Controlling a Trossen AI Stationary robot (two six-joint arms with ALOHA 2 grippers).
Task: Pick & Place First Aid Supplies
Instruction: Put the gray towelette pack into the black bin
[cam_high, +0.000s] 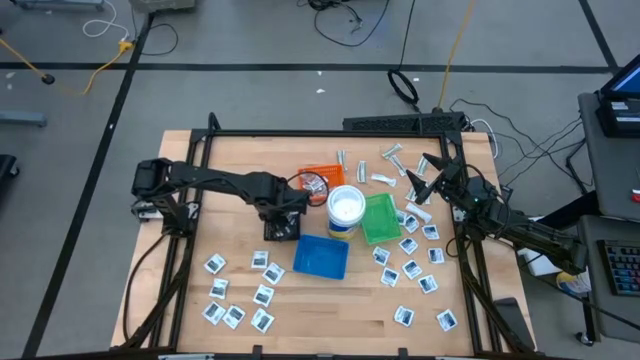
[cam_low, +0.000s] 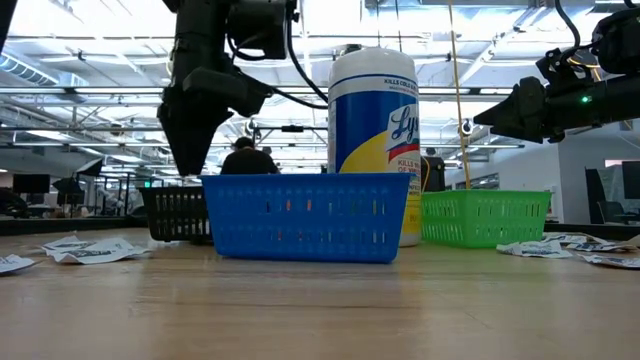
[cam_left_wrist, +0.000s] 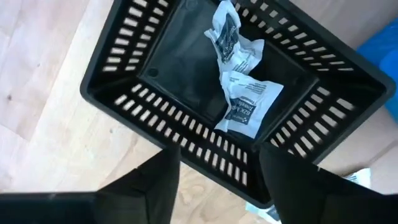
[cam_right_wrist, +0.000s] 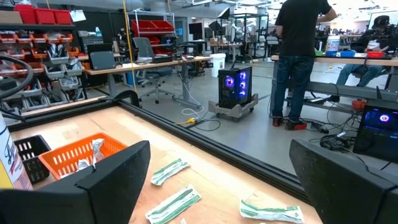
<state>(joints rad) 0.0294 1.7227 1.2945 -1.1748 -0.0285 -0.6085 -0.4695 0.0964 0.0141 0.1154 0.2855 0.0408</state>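
My left gripper (cam_left_wrist: 217, 180) hangs over the black tray (cam_left_wrist: 124, 102), jaws parted and holding nothing; two crumpled white packets (cam_left_wrist: 239, 81) lie inside it. My right gripper (cam_high: 425, 178) waits high at the worktop's (cam_high: 330, 310) far right edge, jaws wide and bare. More packets (cam_high: 235, 295) dot the near left and right, with clear wood along the near edge.
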